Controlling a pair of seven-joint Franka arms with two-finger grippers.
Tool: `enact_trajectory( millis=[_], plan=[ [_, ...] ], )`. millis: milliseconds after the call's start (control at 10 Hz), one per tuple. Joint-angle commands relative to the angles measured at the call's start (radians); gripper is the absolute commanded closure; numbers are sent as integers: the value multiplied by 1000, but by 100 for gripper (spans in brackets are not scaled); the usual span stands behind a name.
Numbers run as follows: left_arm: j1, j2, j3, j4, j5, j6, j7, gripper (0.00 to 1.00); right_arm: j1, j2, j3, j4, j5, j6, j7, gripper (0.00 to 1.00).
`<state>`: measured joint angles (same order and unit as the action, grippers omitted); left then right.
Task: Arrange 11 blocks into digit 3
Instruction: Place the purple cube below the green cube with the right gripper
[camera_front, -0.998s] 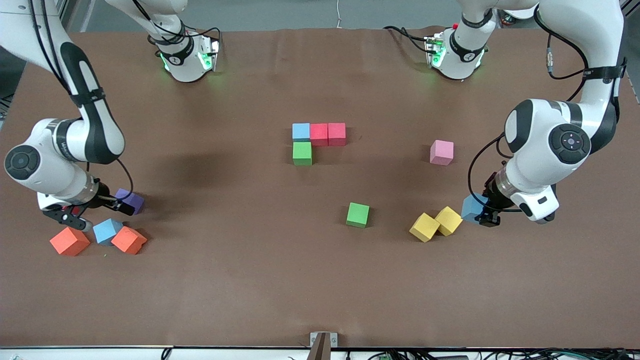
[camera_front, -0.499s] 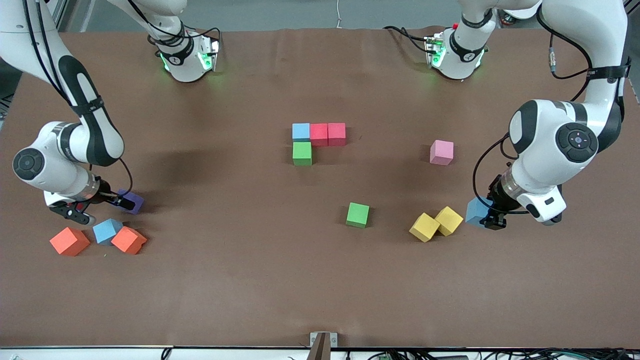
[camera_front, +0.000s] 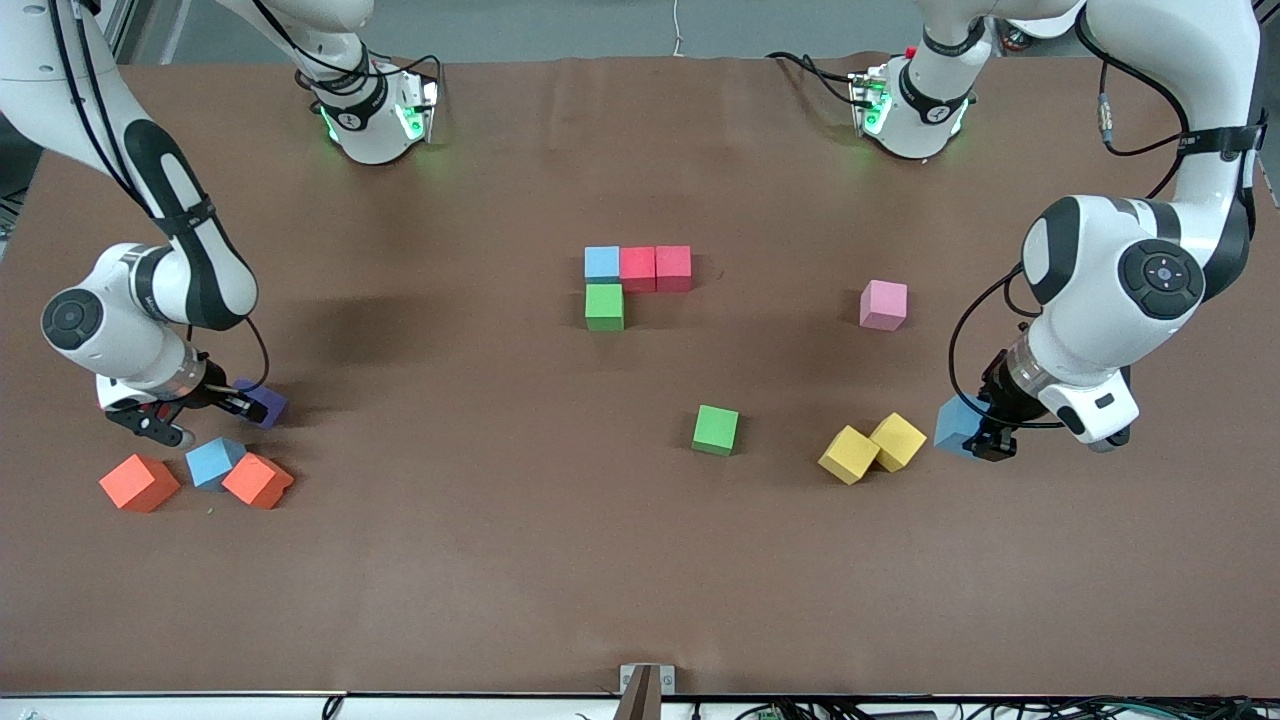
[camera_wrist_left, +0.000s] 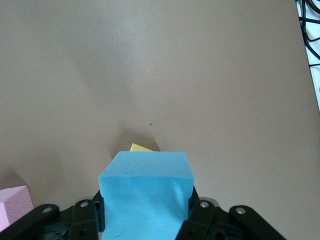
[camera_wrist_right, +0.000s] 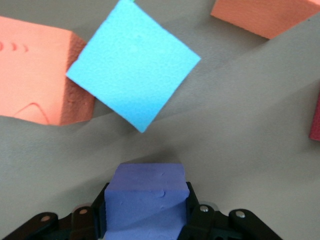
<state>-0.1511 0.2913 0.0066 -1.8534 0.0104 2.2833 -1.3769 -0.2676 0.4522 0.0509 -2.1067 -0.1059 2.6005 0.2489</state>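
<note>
Progress: four of eleven blocks placed. The digit 3 so far is a blue, red, red row with one green cube under the blue end, all touching, mid-table.

Nearest the front camera: orange cube, light blue cube and second orange cube, clustered just below the right gripper. That gripper is clamped on the purple cube, low at the table; its wrist view shows the cube seated between the fingers.

At the other end, the left gripper is closed on a blue cube, with two touching yellow cubes just beside it toward the centre. A loose green cube lies between those and the figure. The pink cube sits above the left gripper's spot, not part of the task.

Left to do: seven blocks, judged by count.

Room: bare mat around the figure; both carry paths look unobstructed. Yellow pair is close to the left gripper's exit line.
</note>
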Motion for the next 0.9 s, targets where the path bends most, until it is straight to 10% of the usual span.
enact_trajectory(
  millis=[0, 399, 799],
  plan=[
    [5, -14, 0, -1, 2, 10, 13, 93, 40, -50, 20, -6, -21, -93, 9, 100],
    [21, -12, 1, -9, 11, 28, 35, 93, 323, -194, 41, 19, 56, -335, 27, 100],
    [21, -12, 1, -12, 13, 28, 38, 93, 692, -146, 37, 115, 204, -222, 261, 100]
  ],
)
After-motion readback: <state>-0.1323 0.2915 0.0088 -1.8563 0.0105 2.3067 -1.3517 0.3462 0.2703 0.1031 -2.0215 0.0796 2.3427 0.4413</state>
